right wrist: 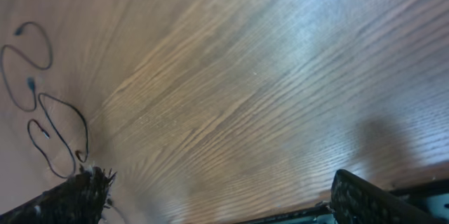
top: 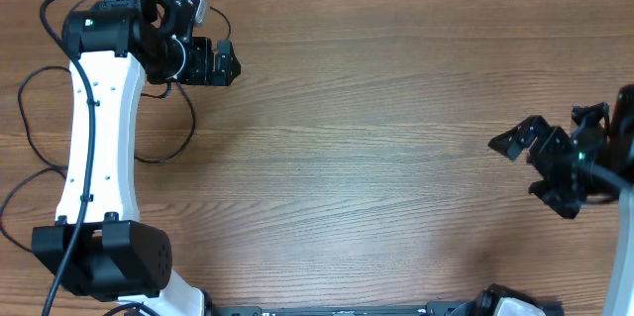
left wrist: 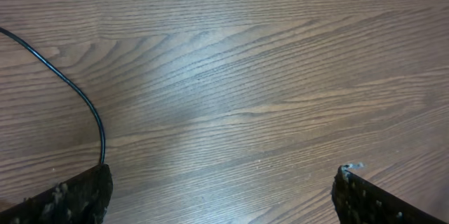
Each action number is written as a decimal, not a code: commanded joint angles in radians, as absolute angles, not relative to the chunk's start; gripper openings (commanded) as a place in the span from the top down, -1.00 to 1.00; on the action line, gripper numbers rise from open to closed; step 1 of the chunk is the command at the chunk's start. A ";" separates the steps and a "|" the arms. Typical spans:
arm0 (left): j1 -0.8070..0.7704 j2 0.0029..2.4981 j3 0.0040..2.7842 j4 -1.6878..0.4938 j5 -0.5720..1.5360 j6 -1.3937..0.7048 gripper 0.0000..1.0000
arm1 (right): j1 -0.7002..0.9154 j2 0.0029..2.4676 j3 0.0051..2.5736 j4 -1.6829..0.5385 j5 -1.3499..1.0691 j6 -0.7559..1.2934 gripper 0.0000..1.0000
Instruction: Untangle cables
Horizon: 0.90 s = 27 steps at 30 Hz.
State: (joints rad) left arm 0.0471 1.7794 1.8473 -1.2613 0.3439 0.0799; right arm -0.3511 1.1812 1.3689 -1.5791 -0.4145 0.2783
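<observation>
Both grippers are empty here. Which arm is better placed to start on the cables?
Probably the left. The right gripper is open, but its wrist view shows the cables lying in loose loops far off to one side. The left gripper, also open, is nearer the cords, though it sees no plug ends.

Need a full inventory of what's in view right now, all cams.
table: one, brown wood grain, fills every view
thin cables: at least two, exact count unclear, black, loose loops at left edge of right wrist view
cords: black, looping on the table around the left arm
left arm: one, white and black, left side
left hand: one, black, open, empty, upper left
right hand: one, black, open, empty, right side
</observation>
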 commanded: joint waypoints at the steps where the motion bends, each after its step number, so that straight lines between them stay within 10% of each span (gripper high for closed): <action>1: 0.043 1.778 1.861 -1.260 0.340 0.071 -0.99 | -0.325 1.051 1.381 -1.578 -0.390 0.266 -0.99; 27: 0.043 1.778 1.861 -1.260 0.340 0.071 -0.99 | -0.323 0.837 1.325 -1.558 -0.285 0.299 -1.00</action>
